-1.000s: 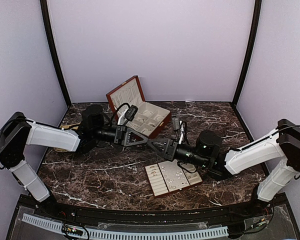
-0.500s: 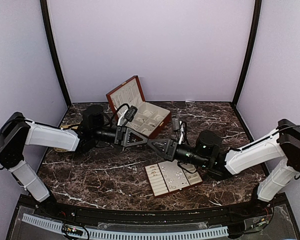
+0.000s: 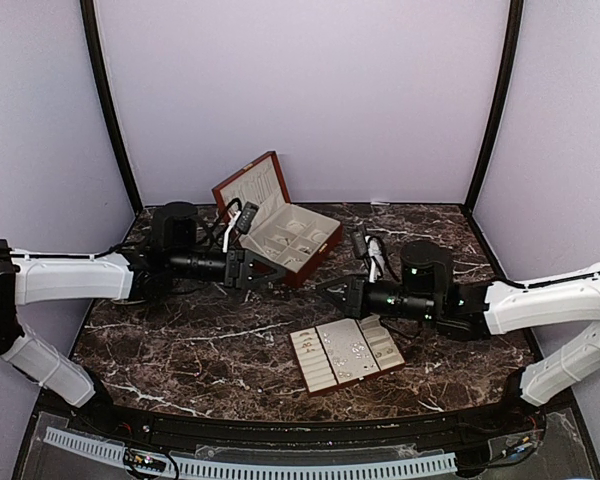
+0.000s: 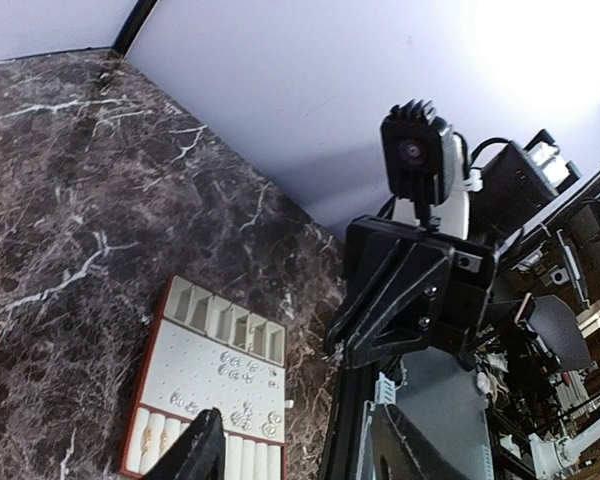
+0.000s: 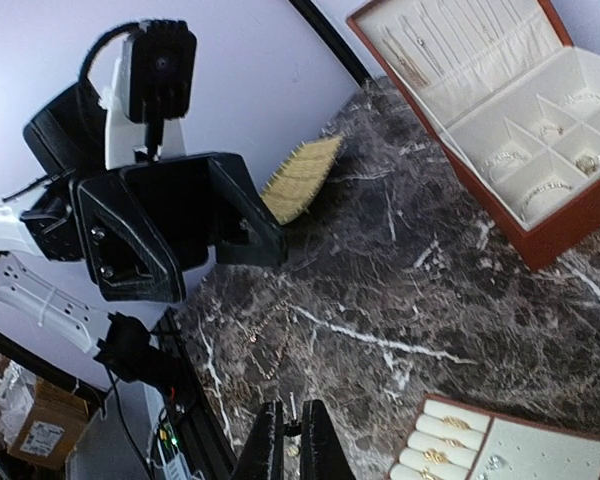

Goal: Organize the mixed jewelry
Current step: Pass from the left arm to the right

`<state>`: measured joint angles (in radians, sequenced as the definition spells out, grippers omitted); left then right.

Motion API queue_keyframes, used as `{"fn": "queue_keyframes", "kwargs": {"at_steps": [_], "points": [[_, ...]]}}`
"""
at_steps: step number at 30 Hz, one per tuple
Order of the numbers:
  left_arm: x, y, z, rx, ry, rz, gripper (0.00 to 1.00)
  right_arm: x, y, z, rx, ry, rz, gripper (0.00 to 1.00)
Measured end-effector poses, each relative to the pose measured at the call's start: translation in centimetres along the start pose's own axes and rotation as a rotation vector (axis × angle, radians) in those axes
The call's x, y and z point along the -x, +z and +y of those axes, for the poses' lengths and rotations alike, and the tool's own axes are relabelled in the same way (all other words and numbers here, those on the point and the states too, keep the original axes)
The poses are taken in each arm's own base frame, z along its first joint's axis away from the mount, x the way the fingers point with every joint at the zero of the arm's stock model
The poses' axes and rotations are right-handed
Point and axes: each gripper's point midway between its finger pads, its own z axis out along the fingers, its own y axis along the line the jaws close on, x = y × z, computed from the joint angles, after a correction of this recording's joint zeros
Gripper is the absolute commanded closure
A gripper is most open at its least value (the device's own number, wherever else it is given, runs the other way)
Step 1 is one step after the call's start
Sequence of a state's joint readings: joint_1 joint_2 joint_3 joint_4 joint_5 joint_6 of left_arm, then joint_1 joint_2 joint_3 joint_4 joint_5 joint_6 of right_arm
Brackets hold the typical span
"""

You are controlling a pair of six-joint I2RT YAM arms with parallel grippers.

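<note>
In the right wrist view my right gripper (image 5: 292, 440) is shut on a tiny silvery earring-like piece (image 5: 293, 428), whose thin post sticks up between the fingertips. It hovers over the marble, left of the cream slotted tray (image 3: 325, 372). More of the mixed jewelry (image 4: 235, 368) lies on that tray's flat middle panel, with gold rings (image 5: 435, 455) in its roll slots. My left gripper (image 4: 300, 455) is open with nothing between its fingers. From above, the left gripper (image 3: 277, 280) and the right gripper (image 3: 323, 287) face each other a short gap apart, in front of the wooden box (image 3: 305, 268).
The red-brown wooden box (image 5: 540, 240) stands open at the back, with chains in its lid and small pieces in its cream compartments. A thin chain (image 5: 268, 345) lies loose on the marble under the right gripper. A straw-coloured woven tray lies at the far left.
The two grippers met tip to tip a second ago and have drawn apart, left arm leftward, right arm rightward. The left jaws have opened; the right jaws have stayed pinched.
</note>
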<state>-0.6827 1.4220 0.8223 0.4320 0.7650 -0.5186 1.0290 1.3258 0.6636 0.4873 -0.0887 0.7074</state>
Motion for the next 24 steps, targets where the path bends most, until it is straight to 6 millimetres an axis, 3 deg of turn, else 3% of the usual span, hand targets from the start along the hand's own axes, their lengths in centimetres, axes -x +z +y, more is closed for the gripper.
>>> {"fn": "queue_keyframes", "kwargs": {"at_steps": [9, 14, 18, 24], "points": [[-2.8, 0.4, 2.9, 0.117, -0.075, 0.095, 0.48, -2.6, 0.0, -2.6, -0.236, -0.058, 0.289, 1.0], [-6.4, 1.5, 4.2, 0.154, -0.137, 0.208, 0.48, -7.2, -0.9, -6.1, -0.377, -0.037, 0.495, 0.99], [-7.5, 2.0, 4.2, 0.16, -0.147, 0.252, 0.47, -10.4, -2.4, -8.6, -0.485, -0.02, 0.637, 0.99], [-7.5, 2.2, 4.0, 0.17, -0.13, 0.263, 0.47, -10.6, -2.1, -9.5, -0.556, -0.04, 0.704, 0.99]]}}
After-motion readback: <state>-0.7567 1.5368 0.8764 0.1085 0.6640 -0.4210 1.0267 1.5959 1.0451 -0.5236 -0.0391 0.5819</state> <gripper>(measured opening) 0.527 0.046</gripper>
